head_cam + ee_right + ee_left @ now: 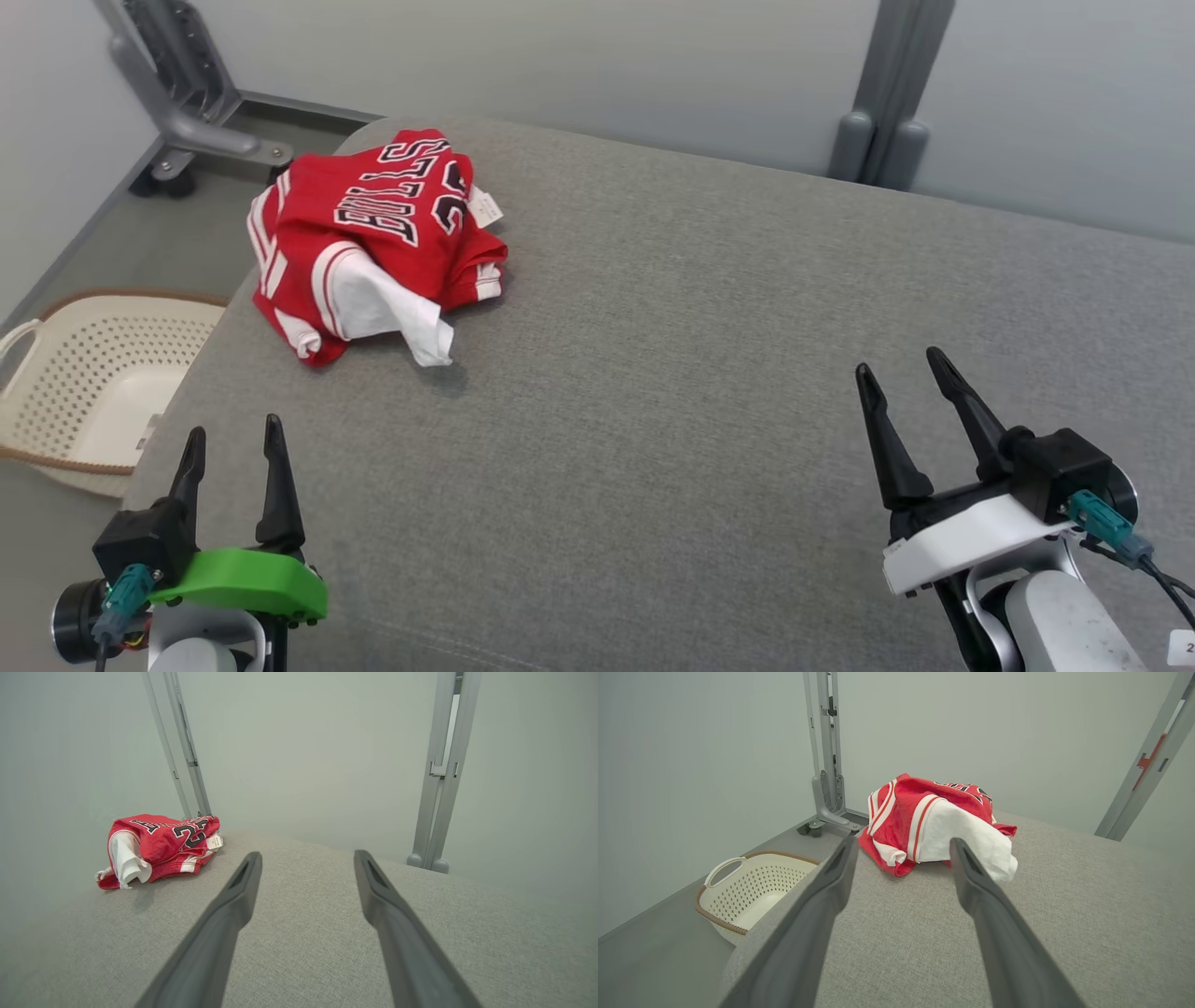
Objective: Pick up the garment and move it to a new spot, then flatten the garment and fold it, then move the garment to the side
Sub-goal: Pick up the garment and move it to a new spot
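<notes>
On far-left cushion (709,373), crumpled garment (373,238) untouched; left gripper (231,439) and right gripper (901,364) wide open, empty; grab thick bunched fabric.

Head view downward; both wrist views low, sharing the garment (373,243)

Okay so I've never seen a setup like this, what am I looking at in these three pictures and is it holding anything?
It is a two-armed robot. The wide picture comes from a camera on its head, looking down at a grey cushioned surface. The other two come from cameras on its wrists, each looking along that arm's two dark fingers. The left tool, on a green mount, and the right tool, on a white mount, are both open and hold nothing. A crumpled red and white jersey lies at the far left of the surface, untouched. A cream perforated basket sits on the floor beside the surface.
</notes>
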### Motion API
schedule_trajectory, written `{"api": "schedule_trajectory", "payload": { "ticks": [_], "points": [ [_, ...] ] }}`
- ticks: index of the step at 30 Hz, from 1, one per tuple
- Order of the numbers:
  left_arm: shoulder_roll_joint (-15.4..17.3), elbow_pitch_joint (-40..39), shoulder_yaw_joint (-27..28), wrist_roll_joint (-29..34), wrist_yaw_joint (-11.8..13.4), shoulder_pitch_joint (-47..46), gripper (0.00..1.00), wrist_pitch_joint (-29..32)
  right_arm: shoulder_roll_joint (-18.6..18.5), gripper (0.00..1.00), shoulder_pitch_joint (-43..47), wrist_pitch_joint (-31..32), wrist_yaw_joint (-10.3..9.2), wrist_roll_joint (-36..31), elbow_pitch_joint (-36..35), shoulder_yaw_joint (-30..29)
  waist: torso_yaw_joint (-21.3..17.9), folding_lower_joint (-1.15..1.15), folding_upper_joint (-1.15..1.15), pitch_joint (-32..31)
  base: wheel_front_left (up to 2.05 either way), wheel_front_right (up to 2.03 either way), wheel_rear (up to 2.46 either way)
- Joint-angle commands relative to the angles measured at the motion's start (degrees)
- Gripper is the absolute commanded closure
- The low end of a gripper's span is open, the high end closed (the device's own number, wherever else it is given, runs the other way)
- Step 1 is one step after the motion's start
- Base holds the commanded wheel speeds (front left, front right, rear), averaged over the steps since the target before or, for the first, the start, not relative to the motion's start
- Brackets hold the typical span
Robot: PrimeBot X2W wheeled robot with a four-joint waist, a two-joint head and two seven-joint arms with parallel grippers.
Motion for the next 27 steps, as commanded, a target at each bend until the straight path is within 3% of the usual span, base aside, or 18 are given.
{"api": "schedule_trajectory", "payload": {
  "ticks": [1,11,18,22,27],
  "points": [
    [0.02,-0.26,0.21,0.1,0.3,0.52,0.0,-0.18,-0.33,0.0,-0.5,0.27,-0.02,0.08,-0.48,-0.03,3.41,0.0,0.0,0.57,0.0,0.0,0.0],
    [-0.28,-1.55,0.9,-0.36,0.21,-1.78,0.0,-0.18,-1.49,0.0,-1.43,2.34,-0.02,-0.58,-3.7,0.09,4.3,0.0,0.0,3.65,0.0,0.0,0.0],
    [-0.39,-2.06,-1.36,-1.01,-0.1,-10.68,0.0,-0.18,-4.47,0.0,-6.07,5.15,-0.03,-0.86,-8.53,0.3,1.48,0.0,0.0,12.62,0.0,0.0,0.0],
    [-0.4,2.8,-3.04,-1.61,-0.32,-19.32,0.0,-0.12,-6.45,0.0,-9.8,6.31,-0.03,-0.82,-10.9,0.52,-0.59,0.0,0.0,19.16,0.0,0.0,0.0],
    [1.13,15.98,-5.12,-2.57,-0.51,-29.85,0.0,-0.11,-7.73,0.0,-12.48,6.27,-0.03,-0.25,-11.34,0.26,-2.69,0.0,0.0,24.42,0.0,0.0,0.0]
  ]
}}
